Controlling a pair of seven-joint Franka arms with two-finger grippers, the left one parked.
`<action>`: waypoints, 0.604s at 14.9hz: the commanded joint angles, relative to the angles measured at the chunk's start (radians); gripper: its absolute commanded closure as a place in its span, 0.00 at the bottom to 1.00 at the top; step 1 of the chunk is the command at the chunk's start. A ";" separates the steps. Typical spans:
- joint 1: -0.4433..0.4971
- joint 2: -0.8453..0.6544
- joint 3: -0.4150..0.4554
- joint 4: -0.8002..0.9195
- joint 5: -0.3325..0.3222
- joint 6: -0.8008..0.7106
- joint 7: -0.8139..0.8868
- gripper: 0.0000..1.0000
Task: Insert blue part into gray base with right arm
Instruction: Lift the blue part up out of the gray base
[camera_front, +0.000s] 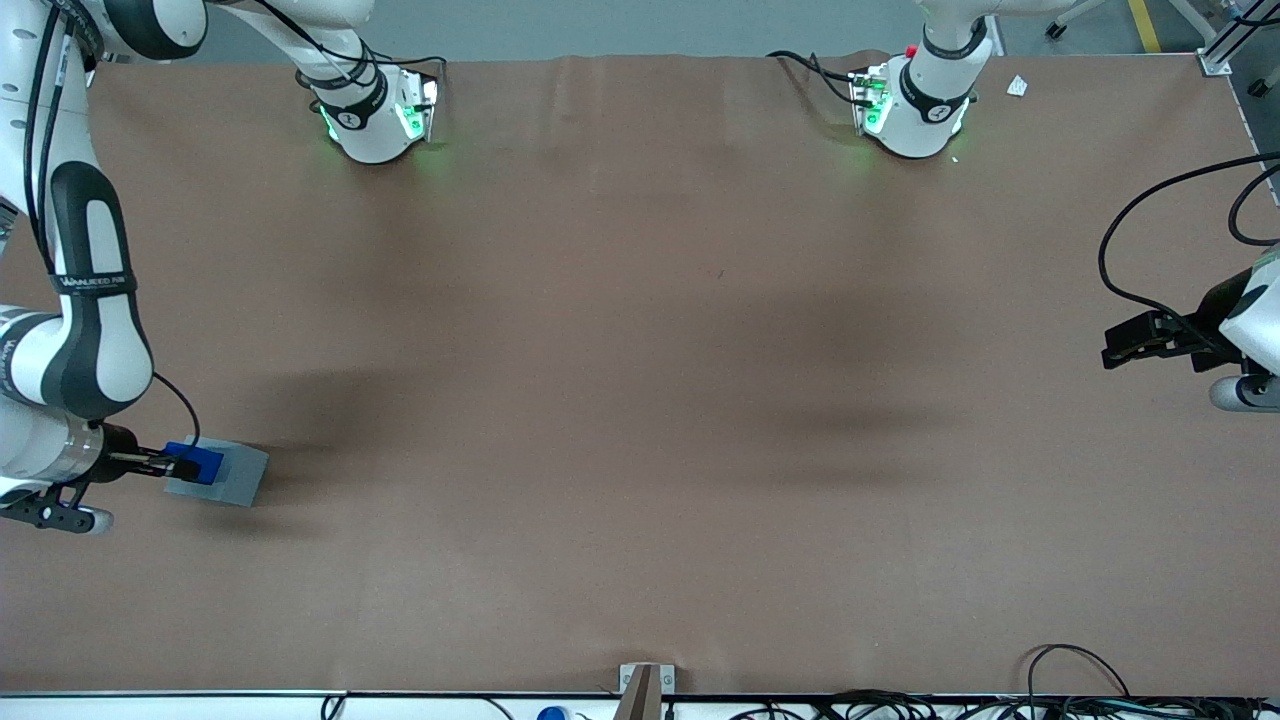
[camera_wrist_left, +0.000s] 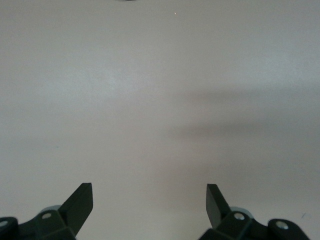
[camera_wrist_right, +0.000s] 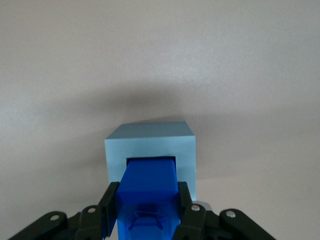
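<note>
Table (camera_front: 640, 400): open brown surface, unobstructed from middle to parked arm's end. Sole obstacle cluster at working arm's end: base (camera_front: 228, 478) with blue part (camera_front: 198, 462) filling its recess, end effector (camera_front: 178, 466) clamped on the part. Arm pedestals at edge farthest from front camera.

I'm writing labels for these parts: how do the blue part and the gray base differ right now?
Colour: the blue part is bright blue, the gray base pale gray. Size: the blue part is clearly narrower than the gray base. State: the blue part is gripped by the right arm's claw and reaches into the recess, while the gray base hangs from the blue part above the table. Both are blocky with square edges.
</note>
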 joint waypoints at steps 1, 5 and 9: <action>0.001 -0.033 0.010 0.065 0.002 -0.135 0.001 0.97; 0.053 -0.041 0.015 0.116 0.004 -0.171 0.091 0.98; 0.131 -0.027 0.015 0.113 0.008 -0.128 0.110 0.98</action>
